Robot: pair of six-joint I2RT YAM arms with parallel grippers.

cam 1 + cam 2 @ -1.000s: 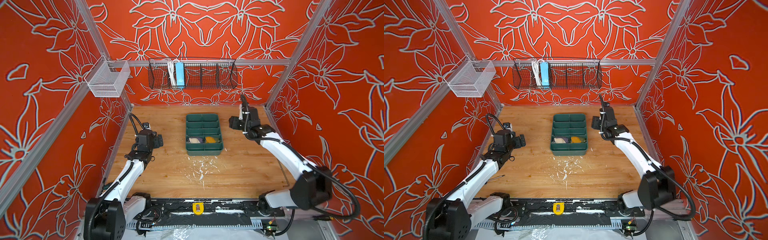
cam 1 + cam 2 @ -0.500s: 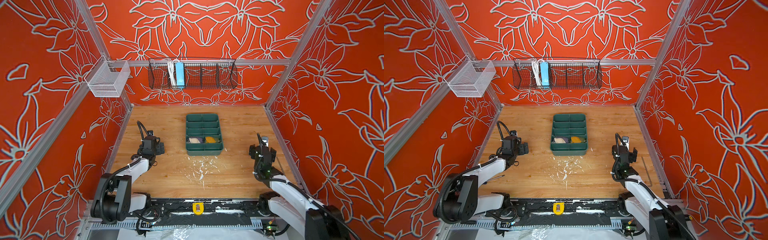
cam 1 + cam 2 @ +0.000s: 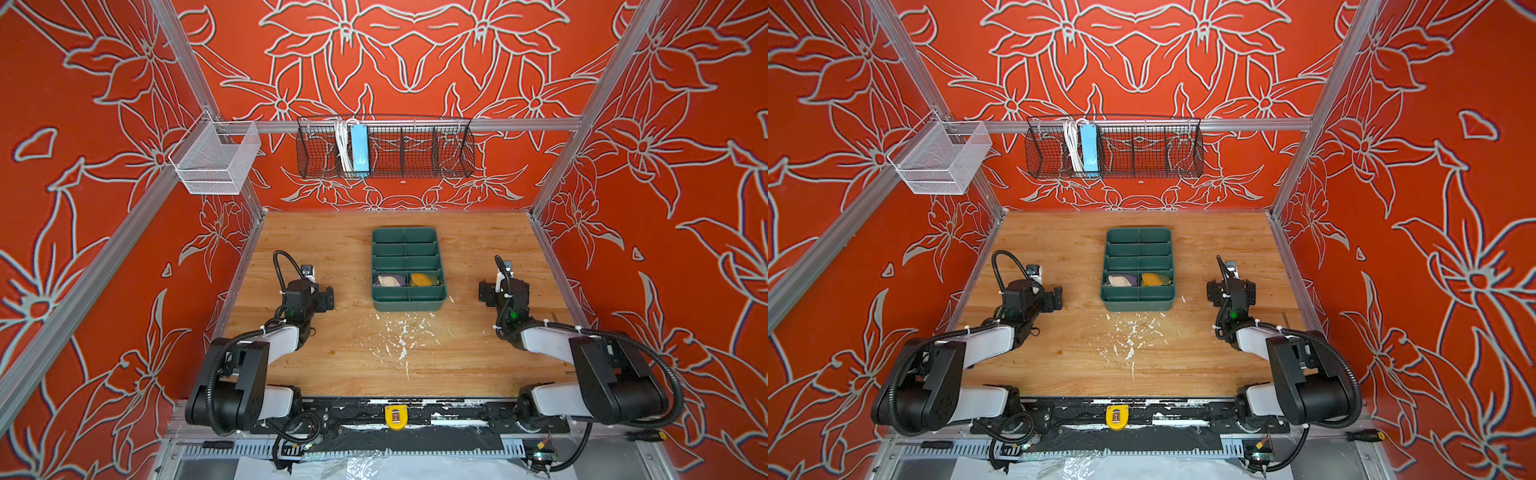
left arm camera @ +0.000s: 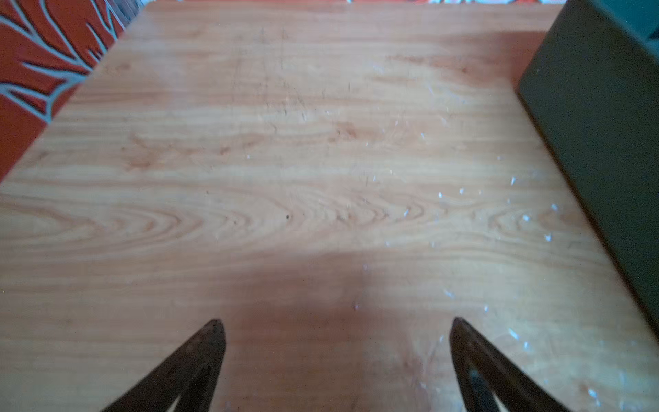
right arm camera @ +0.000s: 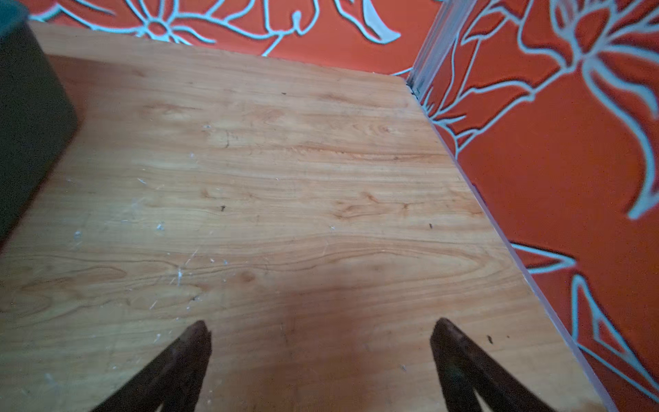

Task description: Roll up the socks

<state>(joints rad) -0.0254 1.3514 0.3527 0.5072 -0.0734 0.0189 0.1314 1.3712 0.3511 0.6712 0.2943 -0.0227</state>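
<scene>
- The left arm [image 3: 270, 338] sits folded at the near left, elbow drawn back over its base and forearm reaching toward the far side.
- The left claw [image 4: 337, 326] points far, its jaws spread wide with nothing between them.
- The right arm [image 3: 548, 343] is folded the same way at the near right.
- The right claw [image 5: 321, 324] also points far, jaws wide apart and empty.
- In both top views the two claws stand well apart, about level with each other.
</scene>
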